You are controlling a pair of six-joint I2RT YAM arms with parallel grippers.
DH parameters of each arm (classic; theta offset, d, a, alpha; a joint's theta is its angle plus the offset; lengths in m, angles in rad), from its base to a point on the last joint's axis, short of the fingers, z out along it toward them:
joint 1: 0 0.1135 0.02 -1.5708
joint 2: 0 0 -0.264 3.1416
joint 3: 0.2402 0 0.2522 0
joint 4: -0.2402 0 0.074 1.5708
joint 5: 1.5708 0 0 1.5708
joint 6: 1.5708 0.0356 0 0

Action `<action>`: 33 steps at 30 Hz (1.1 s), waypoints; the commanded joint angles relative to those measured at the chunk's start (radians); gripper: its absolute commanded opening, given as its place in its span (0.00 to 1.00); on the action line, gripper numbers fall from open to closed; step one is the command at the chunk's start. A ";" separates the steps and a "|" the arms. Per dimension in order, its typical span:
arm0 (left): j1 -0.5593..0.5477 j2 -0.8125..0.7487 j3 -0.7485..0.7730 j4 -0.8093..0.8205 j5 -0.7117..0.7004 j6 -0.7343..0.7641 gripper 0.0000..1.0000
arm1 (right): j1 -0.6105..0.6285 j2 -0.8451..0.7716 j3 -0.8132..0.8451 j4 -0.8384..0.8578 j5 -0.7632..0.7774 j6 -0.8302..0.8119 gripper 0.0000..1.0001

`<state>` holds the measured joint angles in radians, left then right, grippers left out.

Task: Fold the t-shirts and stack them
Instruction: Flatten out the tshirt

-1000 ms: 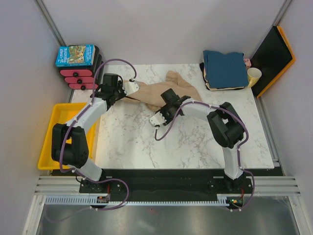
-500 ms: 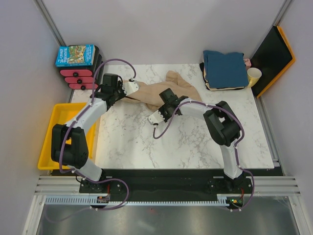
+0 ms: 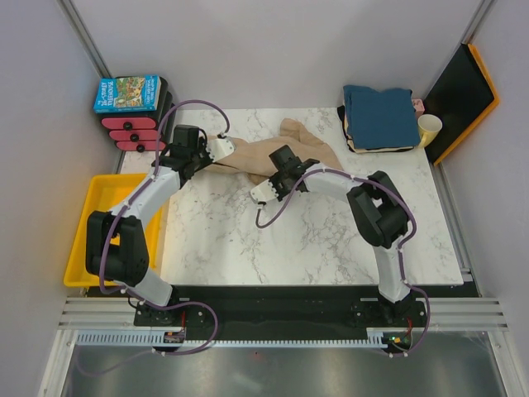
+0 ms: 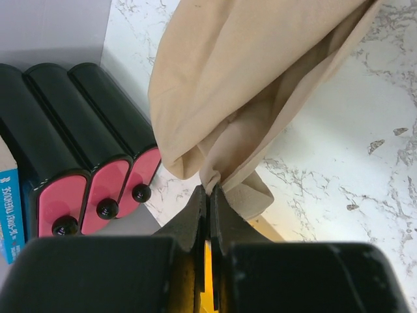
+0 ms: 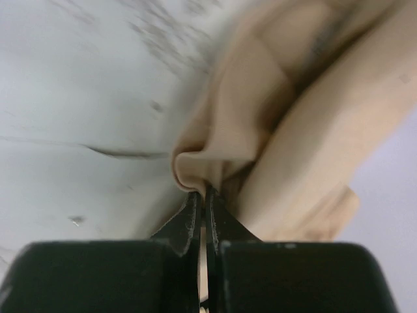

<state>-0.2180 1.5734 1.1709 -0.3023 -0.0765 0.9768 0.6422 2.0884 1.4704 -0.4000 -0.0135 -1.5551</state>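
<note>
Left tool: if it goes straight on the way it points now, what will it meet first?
The tan t-shirt that it pinches. The left tool would probably just push further into that bunched cloth; what lies behind the cloth is hidden.

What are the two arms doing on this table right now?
Both arms are handling one tan shirt on the table. The left fingers are shut on a bit of its cloth near the far left corner. The right fingers are shut on a fold nearer the middle. The shirt is bunched up between them and not yet folded. A stack of folded shirts, a teal one on top, lies at the far right.
</note>
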 commanded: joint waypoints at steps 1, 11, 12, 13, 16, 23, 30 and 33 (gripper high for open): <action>0.006 -0.053 0.044 0.060 -0.017 -0.001 0.02 | -0.035 -0.126 0.116 0.032 0.139 0.104 0.00; 0.006 -0.050 0.124 0.121 -0.037 0.036 0.02 | -0.145 -0.226 0.150 0.278 0.401 0.191 0.00; 0.006 -0.050 0.128 0.140 -0.043 0.042 0.02 | -0.165 -0.234 0.149 0.308 0.418 0.193 0.00; 0.006 -0.052 0.133 0.155 -0.054 0.063 0.02 | -0.173 -0.238 0.151 0.332 0.453 0.196 0.00; 0.008 -0.056 0.148 0.218 -0.059 0.124 0.02 | -0.208 -0.240 0.183 0.385 0.490 0.220 0.00; 0.022 -0.039 0.228 0.367 -0.031 0.284 0.02 | -0.269 -0.243 0.257 0.403 0.492 0.276 0.00; 0.068 0.025 0.352 0.496 -0.013 0.401 0.02 | -0.335 -0.205 0.338 0.590 0.567 0.239 0.00; 0.086 0.051 0.423 0.502 -0.011 0.418 0.02 | -0.360 -0.217 0.372 0.587 0.541 0.288 0.00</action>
<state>-0.1871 1.5986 1.4895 0.0879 -0.0341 1.2984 0.3511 1.8977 1.7565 0.0612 0.4179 -1.3045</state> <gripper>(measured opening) 0.033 0.020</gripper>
